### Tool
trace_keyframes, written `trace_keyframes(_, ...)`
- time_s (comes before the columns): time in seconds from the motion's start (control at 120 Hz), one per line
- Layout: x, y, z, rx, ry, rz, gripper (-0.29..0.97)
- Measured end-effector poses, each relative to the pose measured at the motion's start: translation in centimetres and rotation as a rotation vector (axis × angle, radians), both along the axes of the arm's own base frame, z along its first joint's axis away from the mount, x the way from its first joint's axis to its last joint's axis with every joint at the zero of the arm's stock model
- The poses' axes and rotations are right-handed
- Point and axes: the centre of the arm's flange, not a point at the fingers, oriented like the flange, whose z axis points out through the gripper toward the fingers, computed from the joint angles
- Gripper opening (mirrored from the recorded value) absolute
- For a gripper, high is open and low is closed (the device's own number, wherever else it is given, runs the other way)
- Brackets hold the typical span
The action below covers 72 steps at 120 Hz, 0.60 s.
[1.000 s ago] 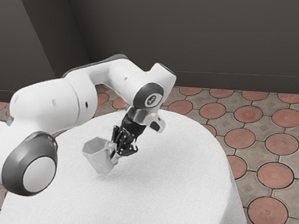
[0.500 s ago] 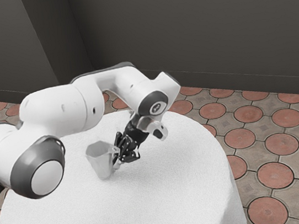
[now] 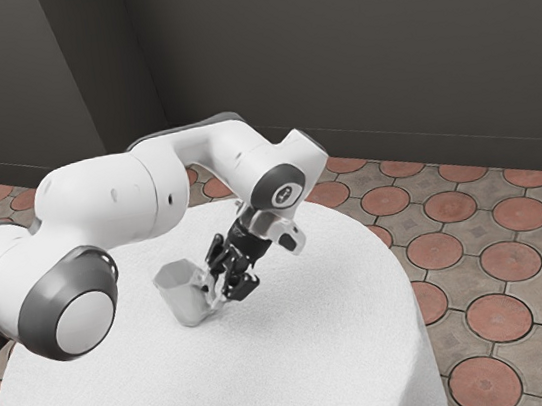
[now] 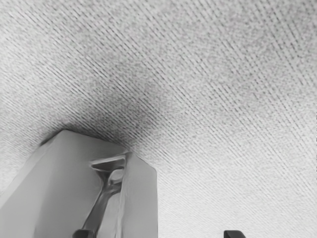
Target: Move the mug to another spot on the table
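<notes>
Black claw stood open, grey mug at its nine o'clock on the tabletop; a straight-up retreat looked safest.

I count one pale grey faceted mug, right beside my jaws, and one round table draped in white textured cloth beneath them. My black two-finger gripper is one, on one white arm.
</notes>
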Motion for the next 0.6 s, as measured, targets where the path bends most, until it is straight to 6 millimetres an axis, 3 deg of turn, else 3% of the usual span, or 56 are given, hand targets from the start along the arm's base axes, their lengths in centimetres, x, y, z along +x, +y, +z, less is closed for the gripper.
trace_keyframes(0.242, 0.6, -1.4, 0.9, -0.034, -0.045, -0.038, 0.41)
trace_keyframes(0.333, 1.1, -2.6, 2.6, -0.066, -0.094, -0.062, 0.43)
trace_keyframes(0.417, 1.5, -4.0, 7.4, -0.129, -0.187, -0.080, 0.45)
trace_keyframes(0.533, 1.1, -5.0, 16.9, -0.251, -0.341, -0.078, 0.52)
trace_keyframes(0.6, 0.2, -4.3, 23.0, -0.310, -0.438, -0.058, 0.56)
